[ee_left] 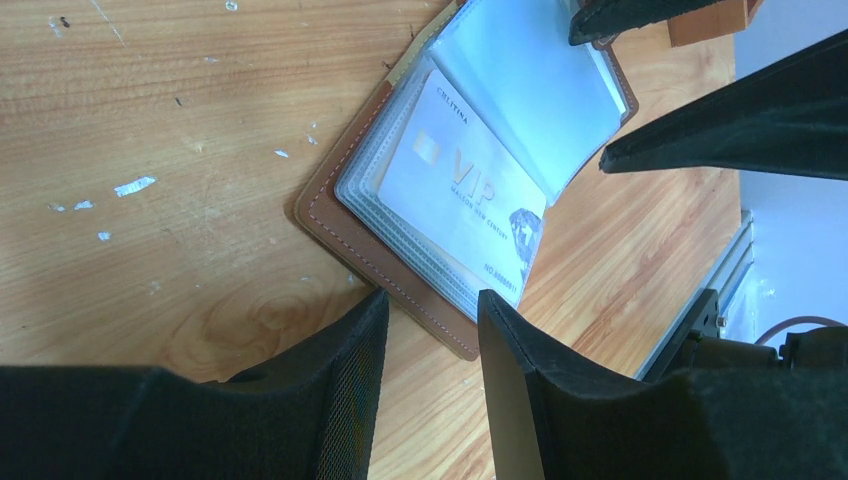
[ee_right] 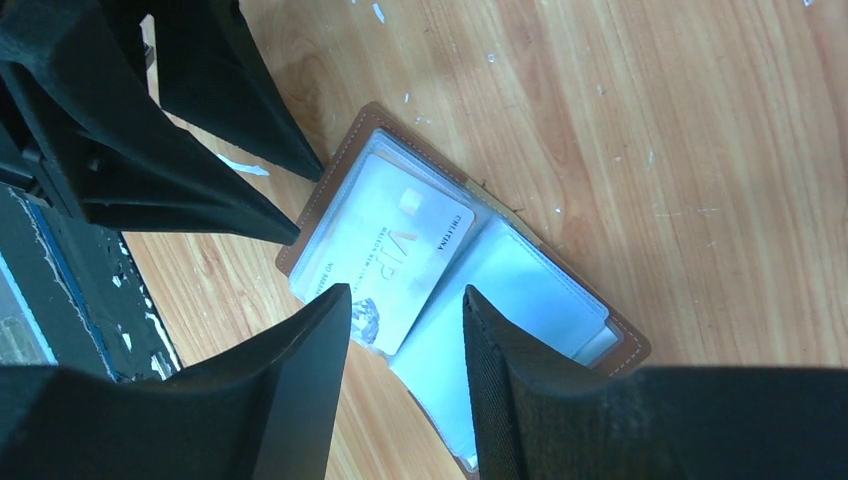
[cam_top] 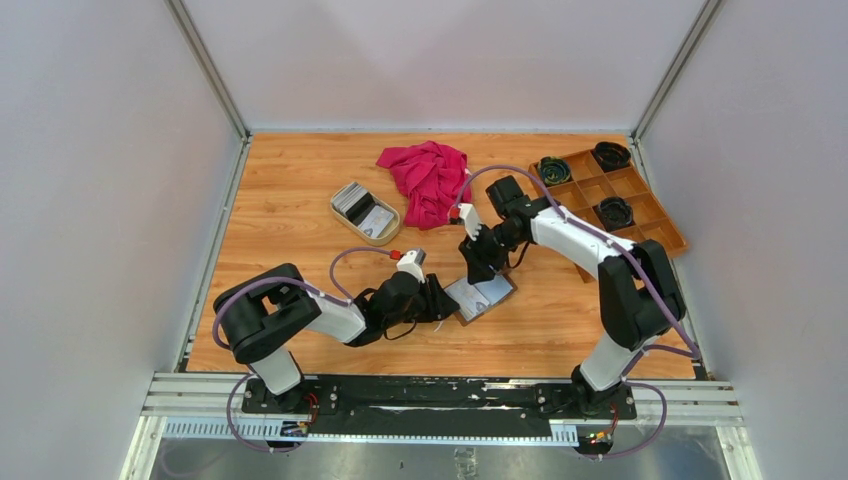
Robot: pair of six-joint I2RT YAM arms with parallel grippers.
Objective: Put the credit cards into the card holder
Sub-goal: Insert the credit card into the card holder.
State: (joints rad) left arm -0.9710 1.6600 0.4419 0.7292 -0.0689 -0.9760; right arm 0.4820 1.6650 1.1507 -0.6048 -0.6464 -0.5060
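Left gripper (ee_left: 432, 300), right gripper (ee_right: 405, 292): both parted, empty. VIP card (ee_left: 465, 190) looks not fully seated in card holder (ee_left: 330, 225). Nudge crooked and you skid card holder, card pops free.

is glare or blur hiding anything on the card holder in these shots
Left wrist: the holder has plastic glaring bluish-white, but the VIP card print is readable; right wrist: same sheen, print legible; top external: even light, holder too small for detail.

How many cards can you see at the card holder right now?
1: a white VIP card on the open card holder's clear sleeves, on the half nearer the left pincer. Others may be hidden under sleeves.
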